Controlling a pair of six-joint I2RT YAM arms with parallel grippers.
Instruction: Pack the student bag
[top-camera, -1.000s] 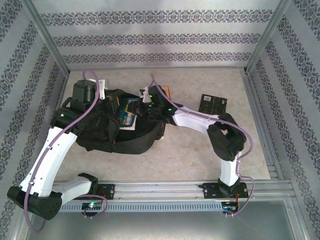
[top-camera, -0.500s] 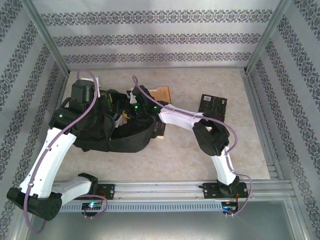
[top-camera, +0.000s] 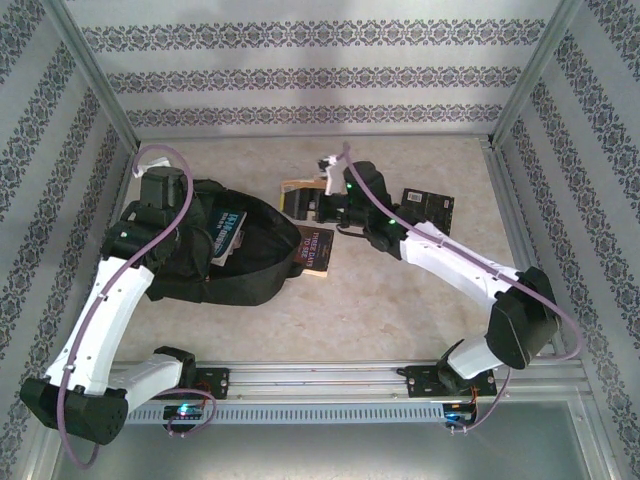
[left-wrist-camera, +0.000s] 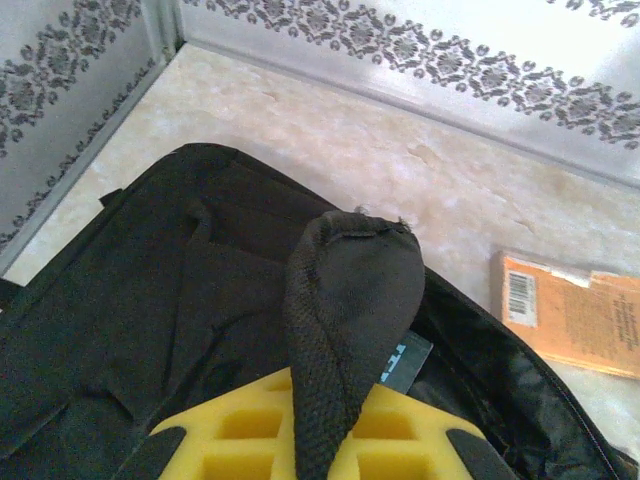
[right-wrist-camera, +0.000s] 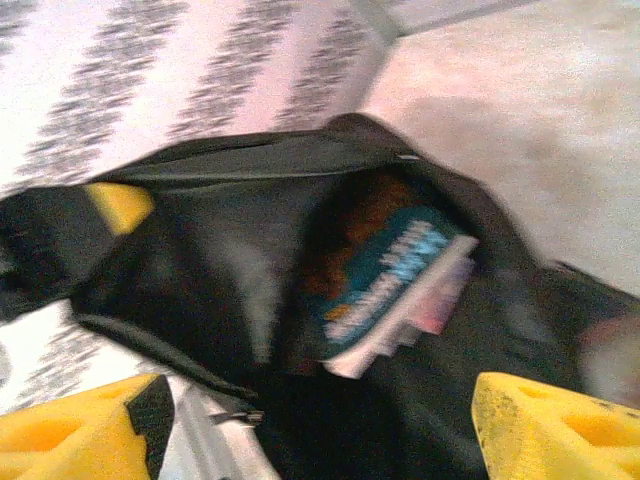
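Pinching a flap (left-wrist-camera: 350, 290) of the student bag (top-camera: 250, 278), my left pincer (left-wrist-camera: 325, 445) is clamped tight, the bag slumped on the table (top-camera: 400, 300) beneath it. My right pincer (right-wrist-camera: 315, 425) gapes empty beside the bag's mouth (right-wrist-camera: 350, 215). Should the flap slip, that mouth could sag shut.

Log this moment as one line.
left gripper: shut on bag strap | right gripper: open, empty | blue book: in student bag
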